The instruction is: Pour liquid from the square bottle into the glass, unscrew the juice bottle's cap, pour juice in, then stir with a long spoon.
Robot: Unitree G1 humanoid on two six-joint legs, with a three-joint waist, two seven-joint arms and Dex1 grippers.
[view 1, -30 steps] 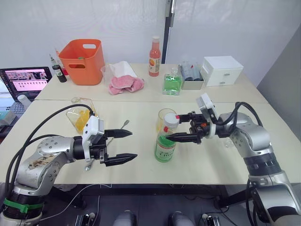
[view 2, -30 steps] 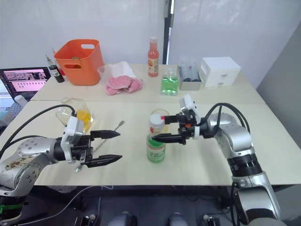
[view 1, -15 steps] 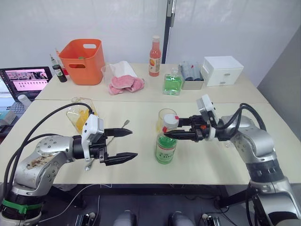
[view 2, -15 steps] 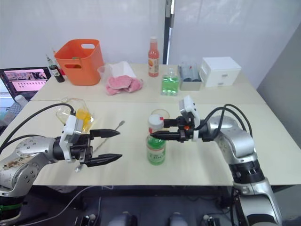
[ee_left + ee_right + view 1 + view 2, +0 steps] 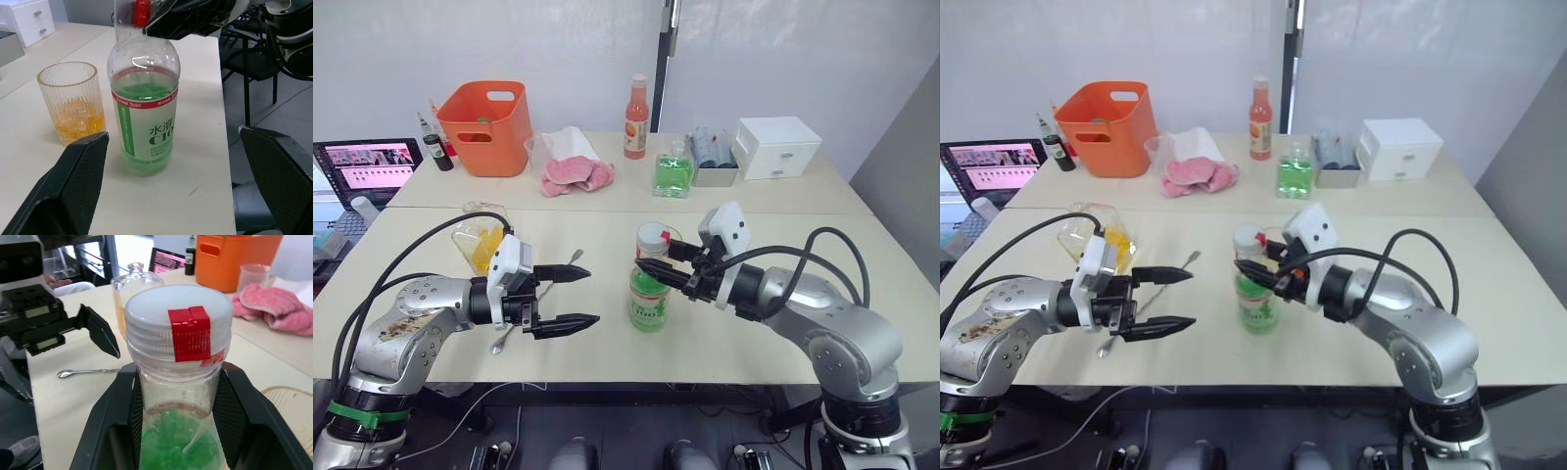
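The juice bottle (image 5: 649, 292) stands mid-table with its green label facing me and its white cap (image 5: 652, 236) on, a red strip across the cap. My right gripper (image 5: 178, 399) is shut on the bottle's neck just below the cap, one finger (image 5: 122, 421) on each side. Right behind the bottle is the glass (image 5: 73, 103), with orange-yellow liquid in its bottom. My left gripper (image 5: 591, 296) hovers open, left of the bottle and apart from it. The square bottle (image 5: 478, 245) stands behind my left arm. The long spoon (image 5: 88, 373) lies flat on the table near the left gripper.
Along the back are an orange basket (image 5: 487, 125), a pink cloth (image 5: 576, 174), a tall pink-orange bottle with a white cap (image 5: 634, 106), a green square bottle (image 5: 673, 174), a small tray (image 5: 713, 162) and a white drawer box (image 5: 775, 147). A laptop (image 5: 367, 166) sits far left.
My right arm turned, and its fingers closed on the bottle's neck. The juice bottle shifted slightly left. The left gripper stayed open in place.
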